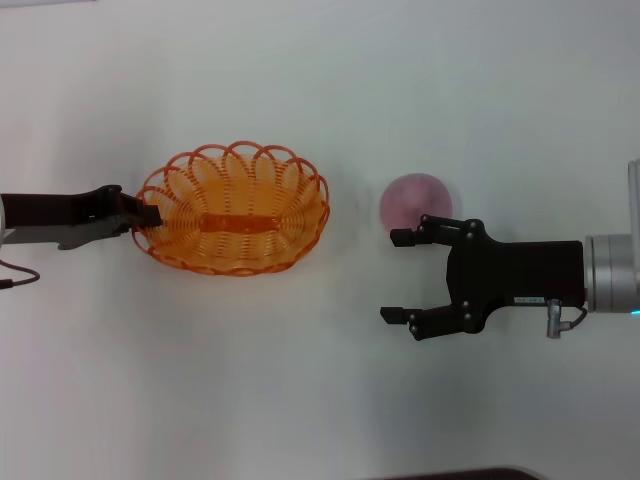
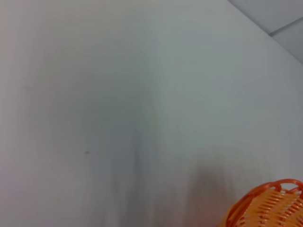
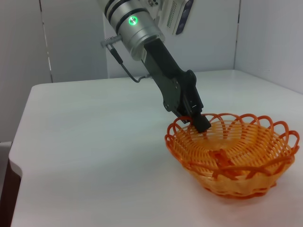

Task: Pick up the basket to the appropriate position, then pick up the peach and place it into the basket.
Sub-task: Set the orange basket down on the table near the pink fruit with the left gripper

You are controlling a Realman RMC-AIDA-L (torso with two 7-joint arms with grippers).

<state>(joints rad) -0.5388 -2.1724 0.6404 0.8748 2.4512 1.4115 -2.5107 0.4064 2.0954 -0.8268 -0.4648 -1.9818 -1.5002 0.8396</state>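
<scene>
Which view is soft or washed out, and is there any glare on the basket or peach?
Head view: even light, no glare; the peach looks pale and soft-edged beside the open right tool. Left wrist view: blurred, mostly blank table, with only a basket edge. Right wrist view: sharpest; left tool grips the basket rim, faint shadow underneath.

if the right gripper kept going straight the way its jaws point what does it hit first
Probably the oval orange looped-wire basket, at its near rim. The right gripper, jaws open, points along the white table toward it. The round pink-mauve peach sits just off that line beside one finger, so it might be brushed; height is unclear.
</scene>
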